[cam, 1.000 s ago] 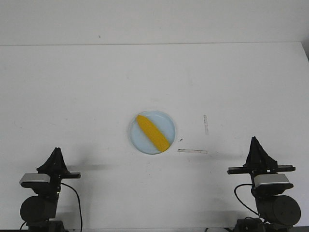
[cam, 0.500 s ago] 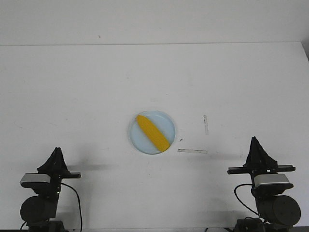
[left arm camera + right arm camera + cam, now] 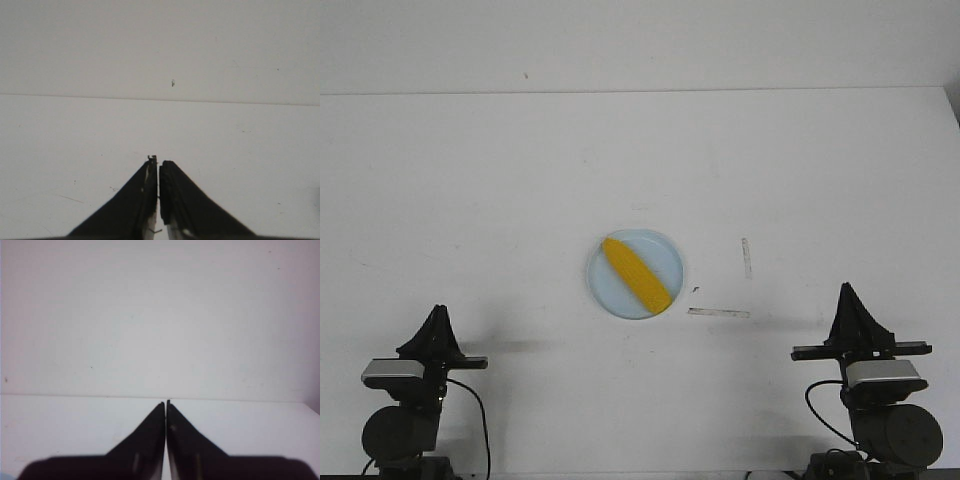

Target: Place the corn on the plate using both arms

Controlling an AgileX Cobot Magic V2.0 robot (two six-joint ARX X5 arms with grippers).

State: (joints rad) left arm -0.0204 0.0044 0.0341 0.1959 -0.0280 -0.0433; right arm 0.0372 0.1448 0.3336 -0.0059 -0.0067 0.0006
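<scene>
Corn (image 3: 636, 274) lies diagonally on the plate (image 3: 667, 250) at frame centre, midway between both empty, pressed-together end effectors, left (image 3: 438, 316) and right (image 3: 846, 294).

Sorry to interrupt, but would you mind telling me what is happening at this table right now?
Nothing is being handled at this moment. The corn lies diagonally on the plate in the middle of the white table, so the placing looks done. The left claw and the right claw sit shut and empty at the near edge of the table, one on each side, well apart from the plate. Two thin marks show on the table to the right of the plate.
</scene>
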